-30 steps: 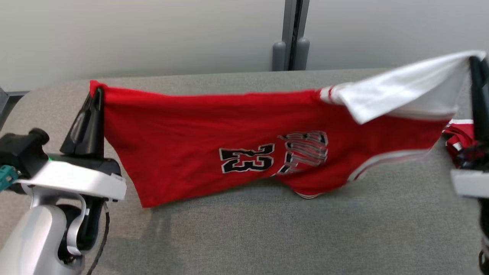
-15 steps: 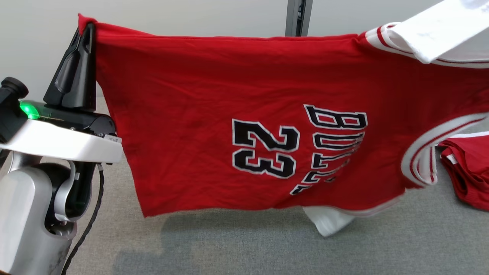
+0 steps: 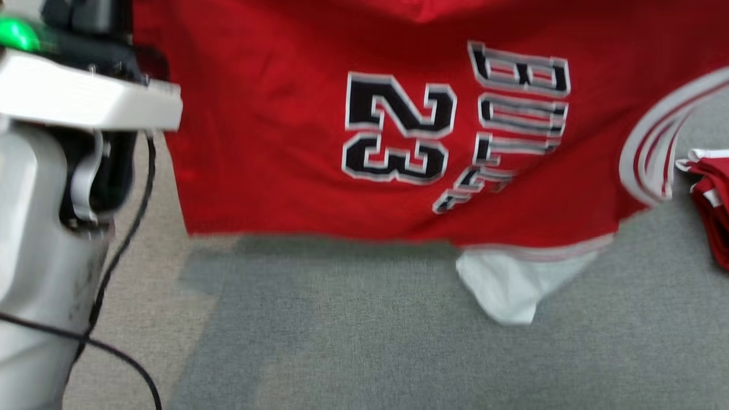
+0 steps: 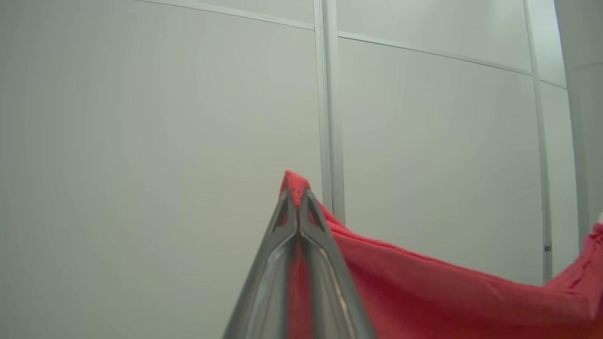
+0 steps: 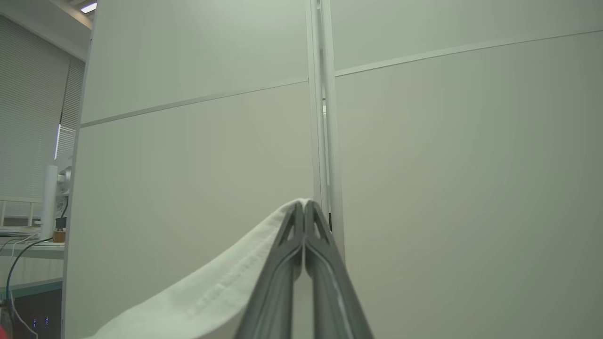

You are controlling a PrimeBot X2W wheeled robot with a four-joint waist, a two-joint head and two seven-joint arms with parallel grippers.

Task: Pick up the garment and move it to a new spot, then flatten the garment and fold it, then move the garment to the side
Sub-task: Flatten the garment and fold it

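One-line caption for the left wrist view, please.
Left gripper shut on a corner of the red jersey, before a pale panelled wall.

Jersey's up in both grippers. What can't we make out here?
Head view: jersey top edge cut off by the frame; lettering beside the 23 motion-blurred.
Head view: red cloth at right, cut by the edge, unidentifiable.
Left wrist view: left gripper hides its own pinch depth.
Right wrist view: right gripper holds white fabric; rest runs off the bottom.
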